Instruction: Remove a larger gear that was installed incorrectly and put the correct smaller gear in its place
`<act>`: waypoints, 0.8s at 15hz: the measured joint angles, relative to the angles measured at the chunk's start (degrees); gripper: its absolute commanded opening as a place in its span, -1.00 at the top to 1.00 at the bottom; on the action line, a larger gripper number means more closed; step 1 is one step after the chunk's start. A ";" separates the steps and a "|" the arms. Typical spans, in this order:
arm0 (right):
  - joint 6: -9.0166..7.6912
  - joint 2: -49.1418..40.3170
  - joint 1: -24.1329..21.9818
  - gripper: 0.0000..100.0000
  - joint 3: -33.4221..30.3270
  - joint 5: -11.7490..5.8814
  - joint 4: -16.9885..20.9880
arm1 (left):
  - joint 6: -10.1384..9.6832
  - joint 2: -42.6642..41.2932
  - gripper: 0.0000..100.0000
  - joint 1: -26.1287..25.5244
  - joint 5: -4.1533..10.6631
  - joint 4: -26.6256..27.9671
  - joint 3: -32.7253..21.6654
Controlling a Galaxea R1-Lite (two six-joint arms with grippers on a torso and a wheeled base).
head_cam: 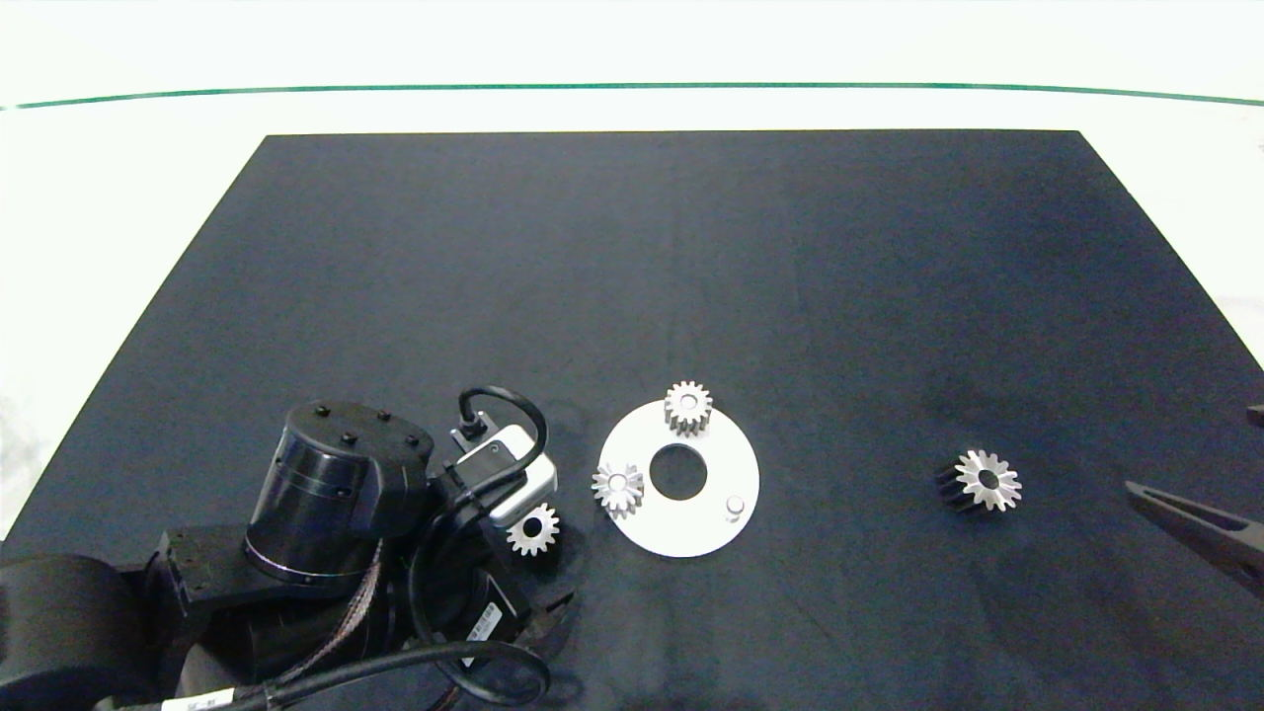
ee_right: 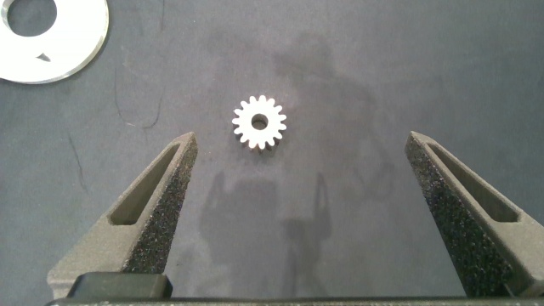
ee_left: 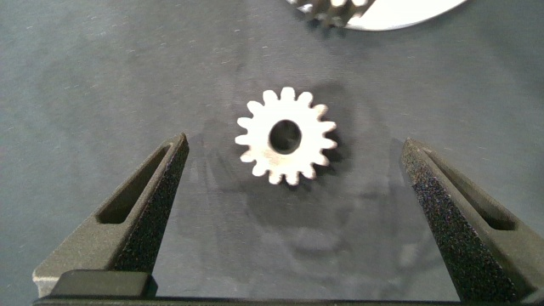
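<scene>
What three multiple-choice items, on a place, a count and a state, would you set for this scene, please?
1. The larger gear lies: A on the mat, right of the disc; B on the disc; C in a gripper.
2. How many stand on the disc? A one; B two; C three.
3. The left gripper is: A open; B shut; C unseen.
A: it lies apart on the mat. B: two gears stand there, one peg bare. A: its fingers flank the smaller gear, untouched.
</scene>
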 measured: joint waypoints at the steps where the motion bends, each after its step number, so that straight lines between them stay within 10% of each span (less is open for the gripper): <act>1: 0.00 -0.02 0.00 -1.00 0.00 -0.02 -0.04 | 0.00 0.48 -1.00 -0.11 0.51 -1.32 -0.10; 12: 0.00 -0.55 0.00 -1.00 0.00 0.00 0.02 | -0.39 2.71 -0.75 -0.80 2.15 -2.97 0.06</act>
